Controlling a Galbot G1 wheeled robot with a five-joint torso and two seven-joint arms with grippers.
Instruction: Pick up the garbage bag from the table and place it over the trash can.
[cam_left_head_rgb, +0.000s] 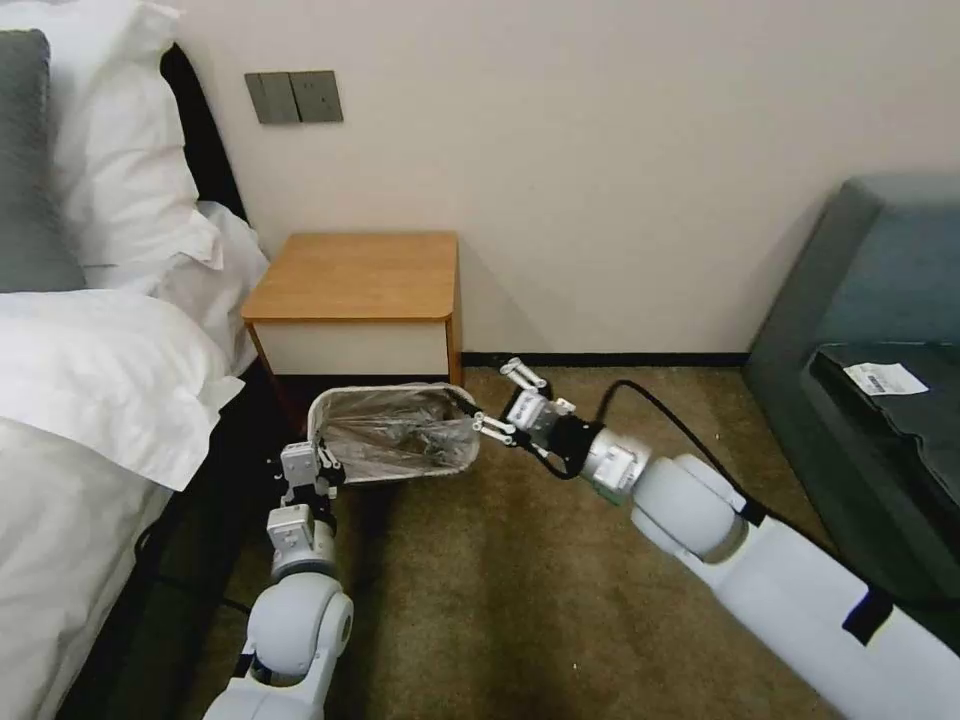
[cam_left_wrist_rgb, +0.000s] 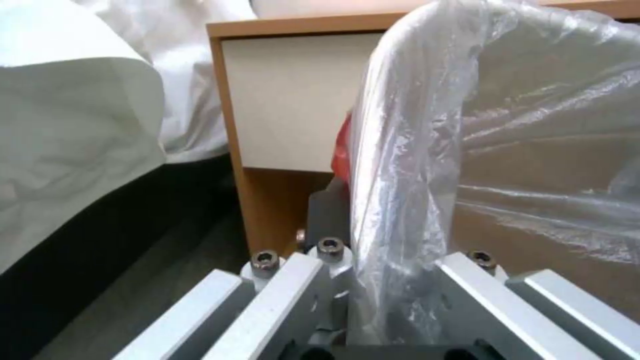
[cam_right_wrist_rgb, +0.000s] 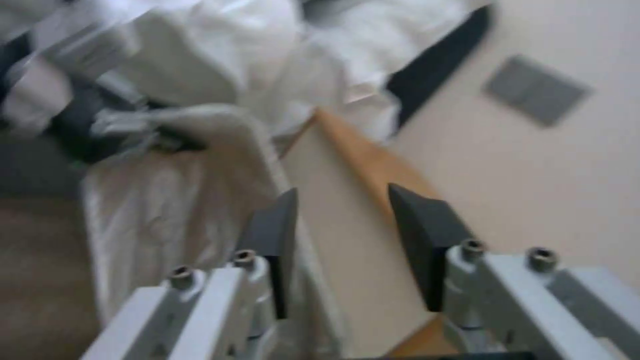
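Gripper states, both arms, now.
Left gripper: shut on the translucent plastic garbage bag at the cream trash can's rim.
Right gripper: open, beside the bag.

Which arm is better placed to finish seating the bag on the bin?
Probably the left: the left gripper grips the garbage bag at the trash can rim, while the right gripper is open beside it.

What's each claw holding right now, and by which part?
The left claw grips the garbage bag where it folds over the trash can's near-left rim. The right claw is open beside the far-right corner, holding nothing.
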